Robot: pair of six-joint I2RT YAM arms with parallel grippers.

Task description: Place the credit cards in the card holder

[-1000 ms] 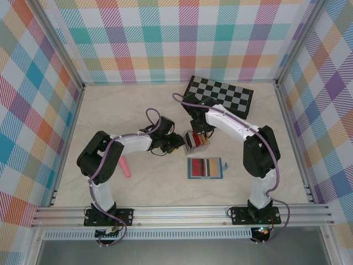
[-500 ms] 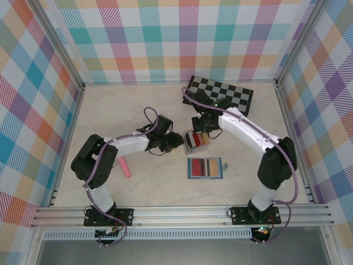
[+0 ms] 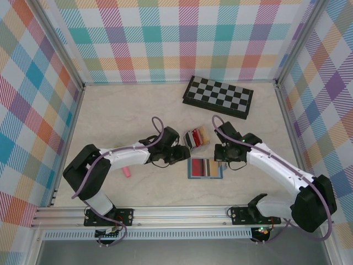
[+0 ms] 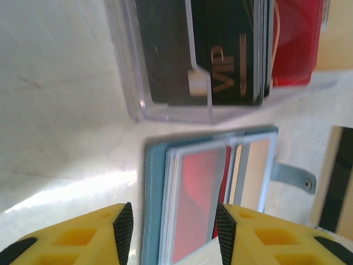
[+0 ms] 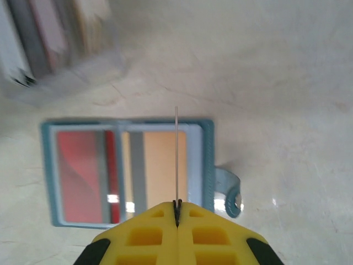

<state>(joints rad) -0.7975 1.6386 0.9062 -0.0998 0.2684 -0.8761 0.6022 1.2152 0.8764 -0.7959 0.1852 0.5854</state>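
The teal card holder [image 3: 192,168] lay open and flat on the table [image 3: 110,121], red and tan cards [image 5: 83,165] in its clear slots, one thin card [image 5: 176,149] pinched edge-on above it in the right pincer [image 5: 177,206], and more credit cards [image 4: 220,55] standing upright just beyond it.

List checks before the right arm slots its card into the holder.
1. Card gripped: ok. The right gripper is shut on a credit card, seen edge-on.
2. Card holder open and flat: ok.
3. Free slot: cannot tell. Red and tan cards already sit inside.
4. Card lined up with a slot: cannot tell.
5. Holder braced: cannot tell. The left gripper is open above its edge.
6. Clear rack out of the way: ok, it stands apart from the holder.
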